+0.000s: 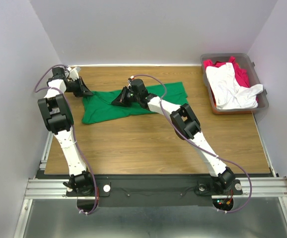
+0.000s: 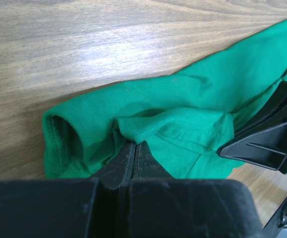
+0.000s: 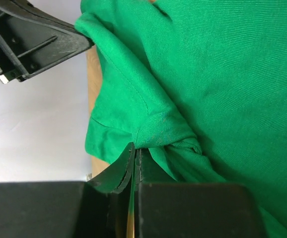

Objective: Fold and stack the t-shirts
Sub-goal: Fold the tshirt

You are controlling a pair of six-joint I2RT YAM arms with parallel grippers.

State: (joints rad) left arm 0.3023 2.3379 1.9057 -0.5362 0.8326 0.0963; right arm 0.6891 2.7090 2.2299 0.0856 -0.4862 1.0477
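Wood surface (image 1: 133, 148), pale walls. Green shirt (image 1: 104, 110) lies rumpled on the far half, left of centre. Left tool (image 1: 88, 92) is fully closed, pinching a fold at the shirt's left edge. Right tool (image 1: 116, 101) is fully closed on a bunched fold mid-shirt. White shirt (image 1: 230, 87) and red shirt (image 1: 243, 77) sit in the bin (image 1: 225, 56), far right.
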